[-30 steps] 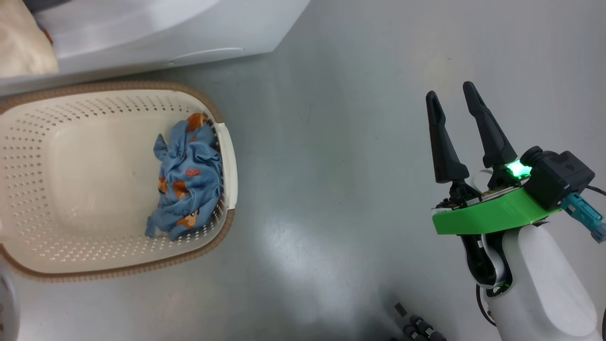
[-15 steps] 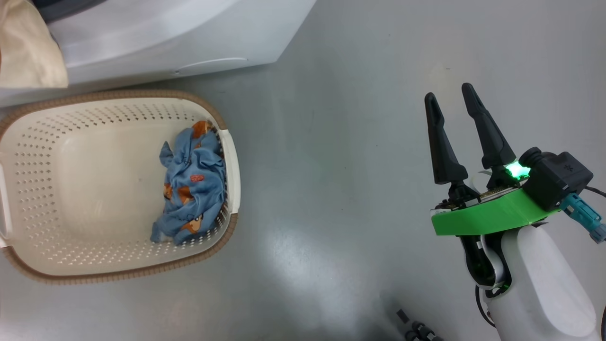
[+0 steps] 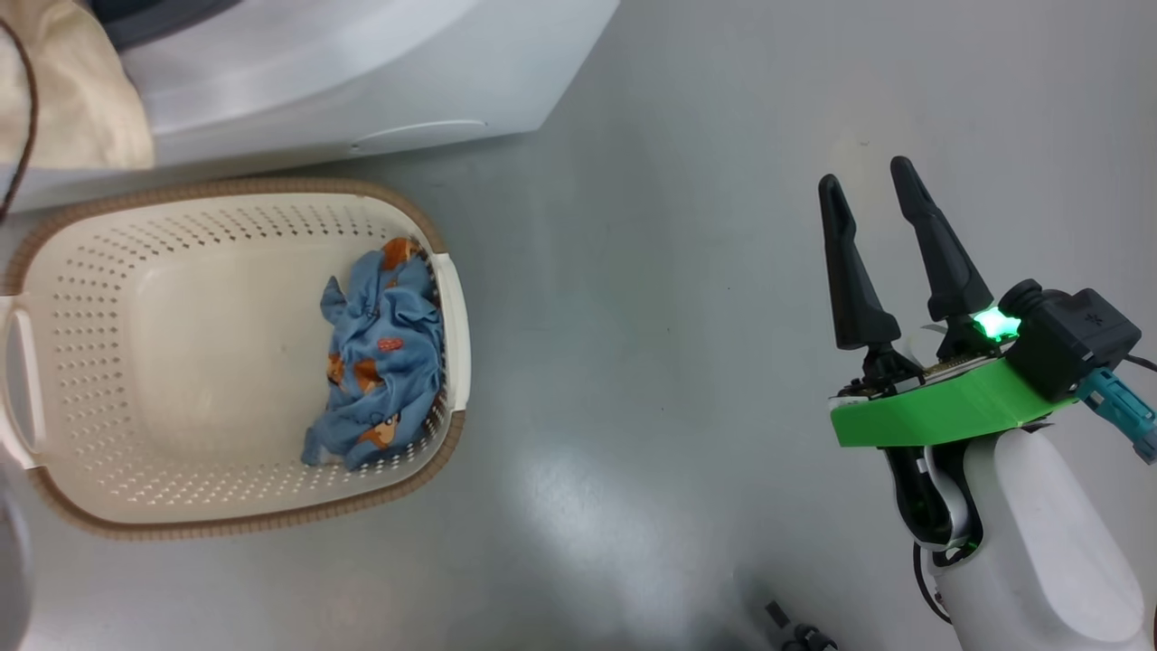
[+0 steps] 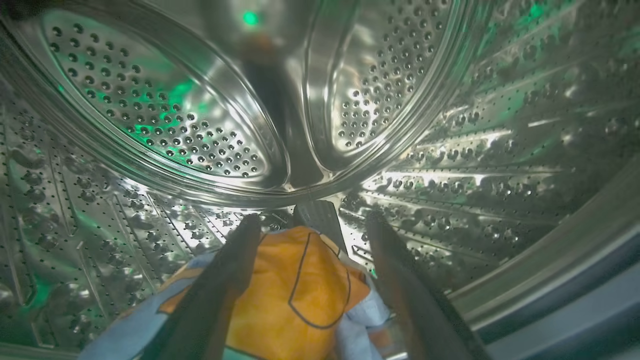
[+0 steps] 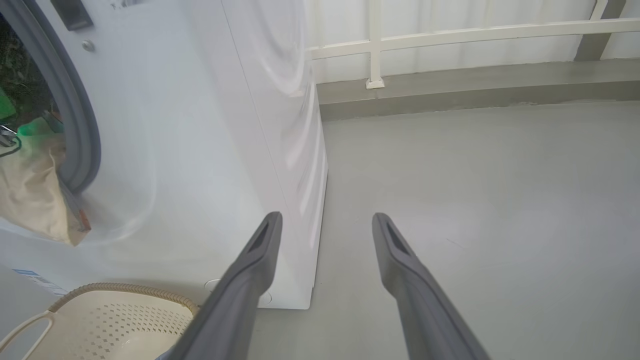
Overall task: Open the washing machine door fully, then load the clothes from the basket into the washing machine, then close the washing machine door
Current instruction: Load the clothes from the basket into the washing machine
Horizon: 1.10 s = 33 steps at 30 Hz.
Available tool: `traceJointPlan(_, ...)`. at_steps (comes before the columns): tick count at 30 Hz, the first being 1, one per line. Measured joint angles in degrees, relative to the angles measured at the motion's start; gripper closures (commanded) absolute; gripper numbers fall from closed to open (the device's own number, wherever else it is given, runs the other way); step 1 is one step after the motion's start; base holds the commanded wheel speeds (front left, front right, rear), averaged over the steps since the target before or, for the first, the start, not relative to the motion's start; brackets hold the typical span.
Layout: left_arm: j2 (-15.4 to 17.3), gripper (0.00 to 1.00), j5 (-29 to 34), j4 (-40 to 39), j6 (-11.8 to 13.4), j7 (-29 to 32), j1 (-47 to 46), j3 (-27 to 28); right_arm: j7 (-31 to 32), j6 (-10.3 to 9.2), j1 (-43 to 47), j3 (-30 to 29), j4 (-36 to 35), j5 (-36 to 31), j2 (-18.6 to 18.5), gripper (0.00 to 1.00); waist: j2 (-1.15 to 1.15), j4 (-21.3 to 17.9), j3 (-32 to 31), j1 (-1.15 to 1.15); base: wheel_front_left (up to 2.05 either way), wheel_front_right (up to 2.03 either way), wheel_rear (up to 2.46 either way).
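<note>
In the left wrist view my left gripper [image 4: 312,220] is inside the washing machine's steel drum [image 4: 150,115]. Its jaws stand open, and an orange and light blue garment [image 4: 300,290] lies loose between and under the fingers. One light blue garment with orange prints [image 3: 384,362] lies against the right wall of the cream basket [image 3: 271,185], which stands on the floor in front of the white washing machine [image 3: 362,72]. A cream fabric [image 3: 81,99] hangs out over the machine's front. My right gripper [image 3: 866,176] hovers open and empty over the floor, far right of the basket. The washing machine door is out of view.
The right wrist view shows the machine's side panel [image 5: 200,125], its grey rubber ring [image 5: 80,125], the hanging cream fabric [image 5: 30,200] and the basket's rim [image 5: 120,287]. A white railing [image 5: 450,32] runs along the back. Grey floor [image 3: 651,316] lies between the basket and my right arm.
The head camera has shifted, so the basket and machine sit further right and lower in the picture. My left gripper's jaws have opened. My right gripper has kept its pose.
</note>
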Motion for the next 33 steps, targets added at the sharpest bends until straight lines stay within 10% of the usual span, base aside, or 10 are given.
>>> traceJointPlan(13,-2.98,0.00,-3.02,-23.07,0.62,-0.46,18.58,5.58,0.00,0.00,0.29,-1.18,0.02,-0.08,-1.32,0.07,0.00,1.00,-3.68,0.00,0.00,0.00,0.00)
traceJointPlan(33,-9.06,0.00,-2.58,-36.71,-0.41,-0.46,42.59,11.15,0.00,0.00,7.01,-1.62,1.47,-0.08,-5.08,0.07,0.00,3.16,-14.25,-0.01,0.00,0.00,0.00)
